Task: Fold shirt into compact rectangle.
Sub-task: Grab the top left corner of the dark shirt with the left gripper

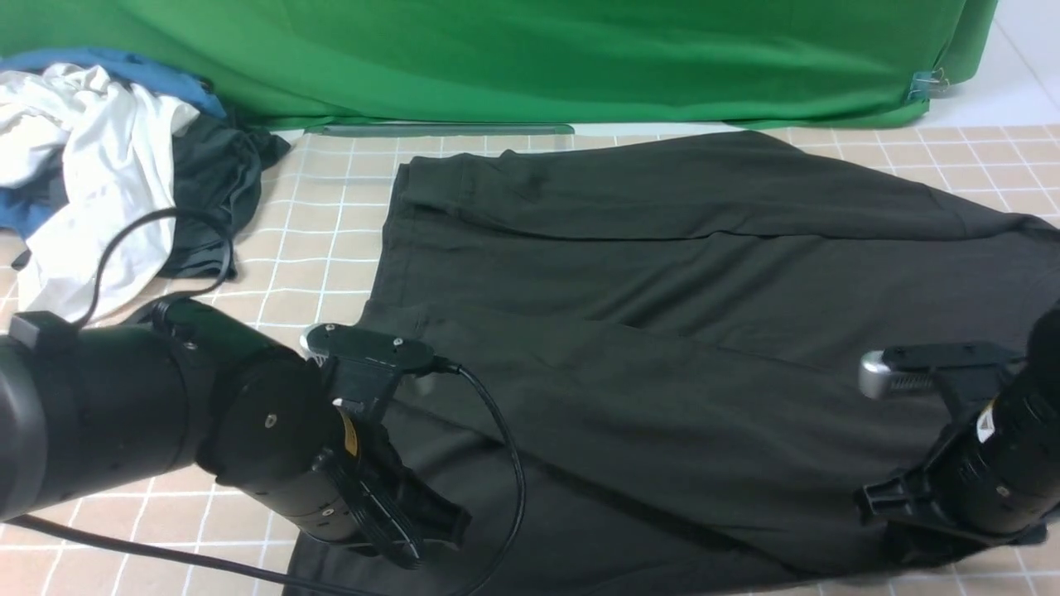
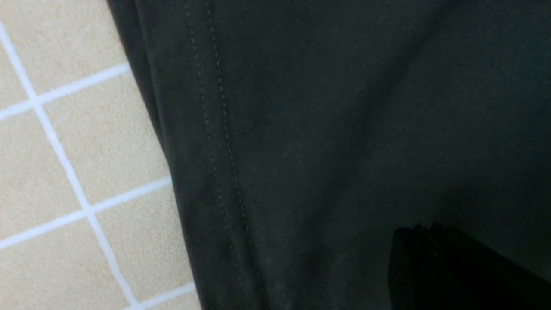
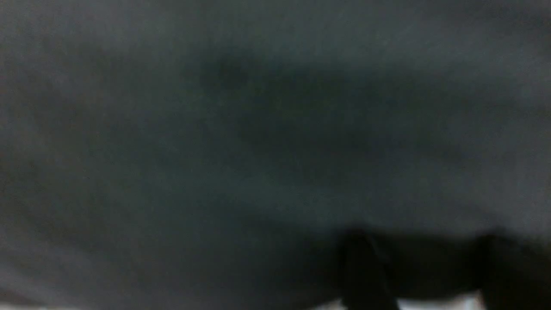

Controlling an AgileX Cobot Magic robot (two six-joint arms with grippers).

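Observation:
The dark green-black shirt (image 1: 662,331) lies spread over most of the checked table, with its back and near parts folded in as long flaps. My left gripper (image 1: 432,520) is down on its near left edge. In the left wrist view the left gripper (image 2: 426,228) has its fingers pressed together into the cloth (image 2: 323,129), beside a stitched hem. My right gripper (image 1: 903,542) sits low at the near right edge, mostly hidden by its arm. In the blurred right wrist view the right gripper (image 3: 430,267) has its two fingers apart, with the shirt (image 3: 258,129) lying across the gap.
A heap of clothes lies at the back left: a white garment (image 1: 99,165), something blue (image 1: 124,66) and a dark grey piece (image 1: 215,182). A green backdrop (image 1: 530,58) closes the far side. Bare tan checked table (image 1: 331,232) shows left of the shirt.

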